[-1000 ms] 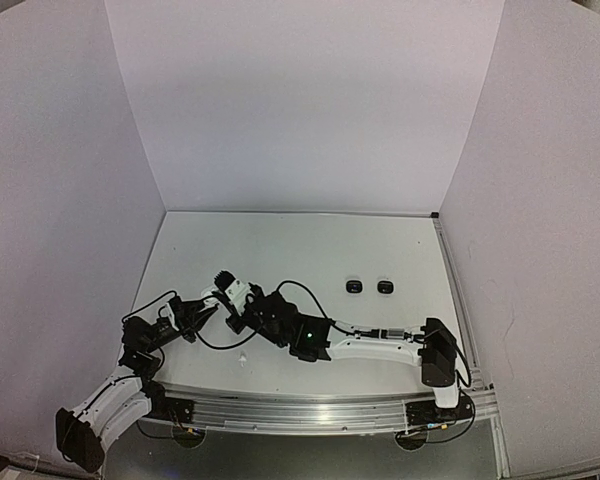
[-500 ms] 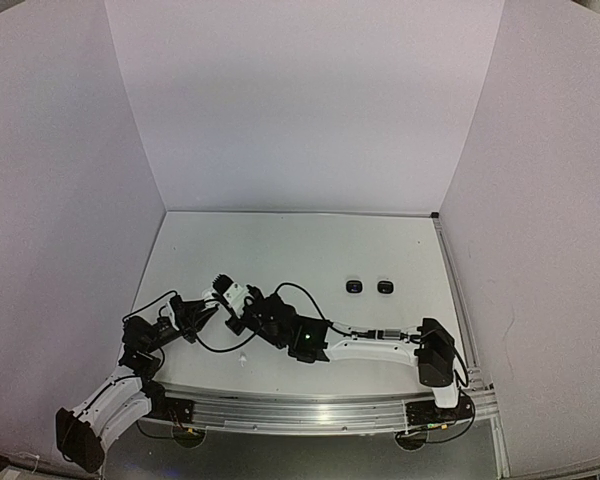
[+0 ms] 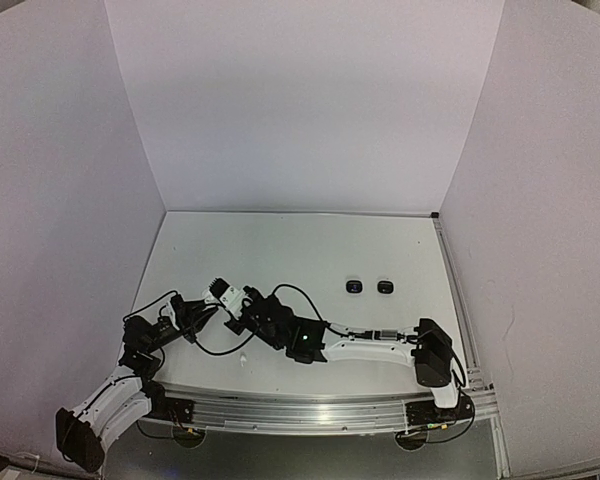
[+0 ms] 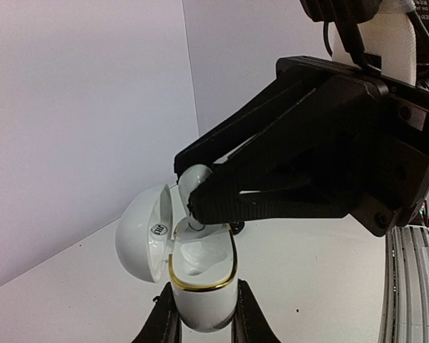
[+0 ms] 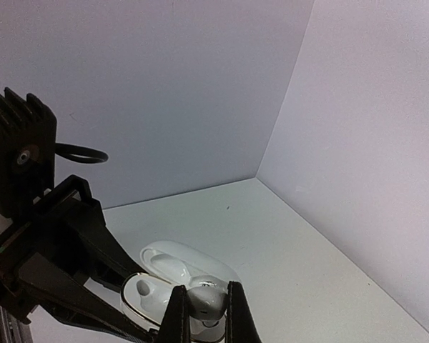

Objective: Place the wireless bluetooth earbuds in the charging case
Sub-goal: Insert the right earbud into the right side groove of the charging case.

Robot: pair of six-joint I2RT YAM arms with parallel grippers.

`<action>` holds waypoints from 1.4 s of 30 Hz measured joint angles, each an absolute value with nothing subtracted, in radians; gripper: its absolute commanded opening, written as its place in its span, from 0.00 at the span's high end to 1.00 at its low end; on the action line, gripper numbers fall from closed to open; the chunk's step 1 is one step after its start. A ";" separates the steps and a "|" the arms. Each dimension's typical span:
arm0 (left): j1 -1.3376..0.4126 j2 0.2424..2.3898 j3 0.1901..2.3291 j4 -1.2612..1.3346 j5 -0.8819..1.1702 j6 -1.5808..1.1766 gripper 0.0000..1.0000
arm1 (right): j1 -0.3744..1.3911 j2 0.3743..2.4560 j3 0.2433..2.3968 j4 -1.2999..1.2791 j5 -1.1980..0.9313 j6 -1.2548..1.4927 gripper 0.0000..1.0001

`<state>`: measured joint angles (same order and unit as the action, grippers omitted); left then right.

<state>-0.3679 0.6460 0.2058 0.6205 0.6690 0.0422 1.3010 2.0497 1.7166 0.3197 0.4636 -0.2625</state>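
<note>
My left gripper (image 4: 200, 318) is shut on the lower body of a white charging case (image 4: 200, 289) with a gold rim, held upright with its lid (image 4: 139, 232) hinged open to the left. My right gripper (image 5: 205, 314) is shut on a white earbud (image 5: 206, 301), whose stem points down into the far slot of the case (image 5: 144, 296). In the left wrist view the earbud (image 4: 194, 179) sits between the black right fingertips, touching the rim. The near slot is empty. In the top view both grippers meet at the front left (image 3: 225, 312).
Two small black items (image 3: 354, 287) (image 3: 385, 287) lie side by side right of centre. A tiny white object (image 3: 242, 358) lies near the front edge. White walls close off the left, back and right; a metal rail (image 3: 310, 408) runs along the front.
The right arm has edged slightly left toward the case. Both grips are unchanged.
</note>
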 measured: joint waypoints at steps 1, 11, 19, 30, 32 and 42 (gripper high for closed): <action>-0.368 0.646 0.206 0.620 0.668 0.042 1.00 | 1.301 2.052 1.722 0.317 0.464 -0.266 1.00; -0.368 0.645 0.206 0.618 0.651 0.042 1.00 | 1.301 2.069 1.752 0.288 0.468 -0.285 0.91; -0.368 0.645 0.206 0.603 0.649 0.044 1.00 | 1.302 2.079 1.762 0.271 0.468 -0.296 0.83; -0.368 0.647 0.205 0.603 0.650 0.043 1.00 | 1.303 2.079 1.769 0.260 0.468 -0.300 0.76; -0.368 0.647 0.205 0.603 0.651 0.043 1.00 | 1.303 2.080 1.773 0.255 0.468 -0.302 0.75; -0.368 0.653 0.208 0.603 0.634 0.011 1.00 | 1.303 2.080 1.793 0.231 0.433 -0.273 0.37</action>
<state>-0.3676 0.6525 0.2077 0.6031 0.6341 0.0110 1.3029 2.0796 1.7926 0.2312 0.4333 -0.2728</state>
